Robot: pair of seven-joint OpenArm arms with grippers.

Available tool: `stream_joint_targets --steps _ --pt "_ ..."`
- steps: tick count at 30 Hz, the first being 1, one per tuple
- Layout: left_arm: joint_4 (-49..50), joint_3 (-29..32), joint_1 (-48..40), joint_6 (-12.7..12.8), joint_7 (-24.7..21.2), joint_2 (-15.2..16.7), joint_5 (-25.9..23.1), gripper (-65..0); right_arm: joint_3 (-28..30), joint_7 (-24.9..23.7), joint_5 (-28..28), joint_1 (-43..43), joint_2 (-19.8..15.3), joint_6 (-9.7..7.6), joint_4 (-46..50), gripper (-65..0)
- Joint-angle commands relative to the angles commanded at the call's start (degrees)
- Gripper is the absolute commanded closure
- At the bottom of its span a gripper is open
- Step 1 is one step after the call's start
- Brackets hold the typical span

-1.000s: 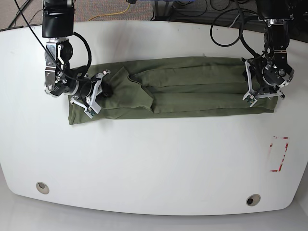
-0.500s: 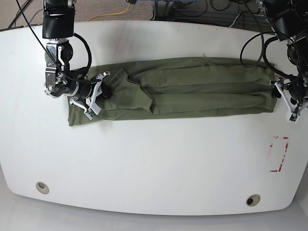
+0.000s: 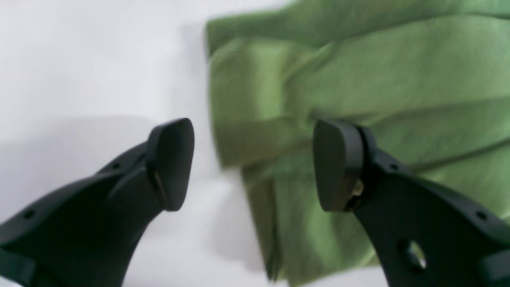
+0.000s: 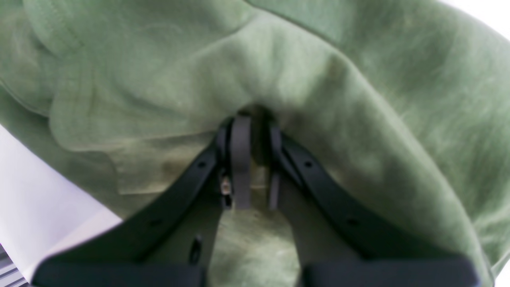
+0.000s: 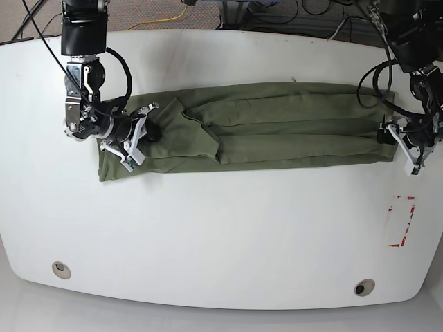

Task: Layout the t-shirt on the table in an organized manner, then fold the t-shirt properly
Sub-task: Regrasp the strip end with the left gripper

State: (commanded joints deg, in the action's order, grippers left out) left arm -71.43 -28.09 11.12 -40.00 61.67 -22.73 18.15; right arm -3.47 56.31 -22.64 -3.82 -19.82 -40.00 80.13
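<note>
The olive-green t-shirt (image 5: 277, 128) lies on the white table (image 5: 228, 228) as a long band folded lengthwise, running left to right. At its left part my right gripper (image 5: 142, 133) is shut on a bunch of the fabric. The right wrist view shows the fingers (image 4: 241, 159) pressed together with t-shirt (image 4: 358, 79) cloth gathered over them. My left gripper (image 5: 403, 147) hovers open at the band's right end. In the left wrist view the t-shirt (image 3: 378, 79) end edge lies between the spread fingertips (image 3: 171, 163), and nothing is held.
A red tape rectangle (image 5: 401, 221) marks the table at the right. Two round grommet holes (image 5: 61, 269) (image 5: 363, 287) sit near the front edge. Cables (image 5: 332, 41) hang over the back right of the table.
My left gripper left the shirt's right end, swung out past the edge to the right, then came back a little toward it. The right gripper kept its hold and place.
</note>
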Motion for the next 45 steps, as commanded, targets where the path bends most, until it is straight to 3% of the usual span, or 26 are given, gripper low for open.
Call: stream_joint_targets --steps 7,14,21,26,32,40,45 --pt "0.4 0.4 1.8 0.0 -0.7 0.2 -0.1 -43.5 0.0 -0.2 0.0 0.0 0.1 0.0 0.0 -5.7" --pt "2.1 5.3 3.4 0.0 -0.7 0.2 0.0 -43.1 -0.3 -0.2 -0.1 0.0 0.1 0.0 0.0 -5.7" --pt "2.5 5.7 3.4 0.0 -0.7 0.2 0.0 -36.3 -0.4 -0.2 -0.3 -0.2 0.1 0.0 0.0 -5.7" --pt "2.5 5.5 3.1 0.0 -0.7 -0.2 0.0 -36.7 -0.4 -0.2 -0.1 -0.3 0.1 0.0 0.0 -5.7" --pt "2.5 5.5 2.9 0.0 -0.7 -2.1 -0.1 -41.7 -0.4 -0.2 -0.3 -0.3 0.1 0.0 0.0 -5.7" --pt "2.6 5.6 2.9 0.0 -0.7 -2.2 -0.2 -41.9 -0.2 -0.2 -0.4 -0.3 0.1 0.0 0.0 -5.7" --pt "4.8 5.7 3.3 0.0 -0.9 -1.8 -3.2 -41.9 -0.3 -0.2 -0.4 -0.4 0.1 0.0 0.0 -5.7"
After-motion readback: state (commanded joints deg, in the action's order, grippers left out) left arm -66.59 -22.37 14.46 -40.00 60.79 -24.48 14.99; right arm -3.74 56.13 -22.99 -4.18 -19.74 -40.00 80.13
